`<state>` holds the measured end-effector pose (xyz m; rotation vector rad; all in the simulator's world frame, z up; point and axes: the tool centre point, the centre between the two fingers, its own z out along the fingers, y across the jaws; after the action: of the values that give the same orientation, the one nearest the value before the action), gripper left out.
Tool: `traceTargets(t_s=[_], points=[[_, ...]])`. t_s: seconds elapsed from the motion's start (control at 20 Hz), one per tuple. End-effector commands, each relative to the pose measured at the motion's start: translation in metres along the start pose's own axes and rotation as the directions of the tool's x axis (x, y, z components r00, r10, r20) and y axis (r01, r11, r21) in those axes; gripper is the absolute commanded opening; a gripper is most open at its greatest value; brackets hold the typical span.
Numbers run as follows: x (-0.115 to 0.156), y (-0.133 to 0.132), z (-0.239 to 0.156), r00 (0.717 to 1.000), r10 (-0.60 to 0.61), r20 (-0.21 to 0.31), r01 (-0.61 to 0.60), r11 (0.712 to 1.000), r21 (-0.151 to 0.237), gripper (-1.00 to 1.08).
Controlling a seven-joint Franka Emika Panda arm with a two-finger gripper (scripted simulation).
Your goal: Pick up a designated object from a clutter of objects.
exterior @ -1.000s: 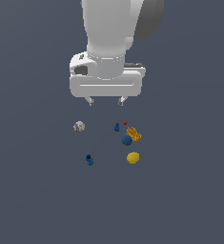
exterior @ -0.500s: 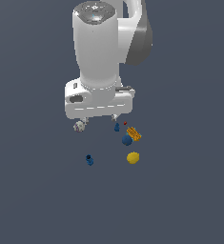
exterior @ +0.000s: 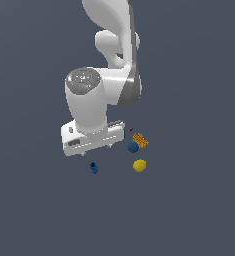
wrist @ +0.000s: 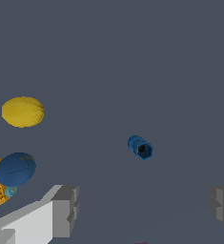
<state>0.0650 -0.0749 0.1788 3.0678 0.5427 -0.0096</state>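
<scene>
Target blue piece alone on floor, open gripper lined up over it.

Designated object (exterior: pixel 94 167), dark-blue lumpy piece with blackish top, sits lower centre-left of the exterior view, apart from the rest; in the wrist view it (wrist: pixel 141 147) shows just right of centre, between and beyond the two finger pads (wrist: pixel 66 209). Gripper (exterior: pixel 96 149) has jaws spread wide and empty, hanging well above it, seemingly placed so a straight descent would straddle the piece. Yellow ball (exterior: pixel 139 165) lies to its right in the exterior view, well apart; blue ball (exterior: pixel 133 147) and orange patterned block (exterior: pixel 141 140) touch or nearly touch further up-right, with red speck (exterior: pixel 131 129) above them. Nothing stands beside the target, so likely no obstruction to closing. Whitish-grey lump not visible, probably hidden behind the hand.
</scene>
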Motion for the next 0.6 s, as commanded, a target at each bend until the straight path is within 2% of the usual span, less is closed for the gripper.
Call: traceTargets(t_s=[0.0, 0.3, 0.55], points=[[0.003, 0.009, 0.023, 0.999, -0.041, -0.003, 0.041, 0.999, 0.005, 1.00], [0.004, 0.023, 0.063, 0.994, -0.109, -0.009, 0.109, 0.994, 0.016, 1.00], [0.004, 0.028, 0.082, 0.990, -0.138, -0.013, 0.138, 0.990, 0.022, 1.00]])
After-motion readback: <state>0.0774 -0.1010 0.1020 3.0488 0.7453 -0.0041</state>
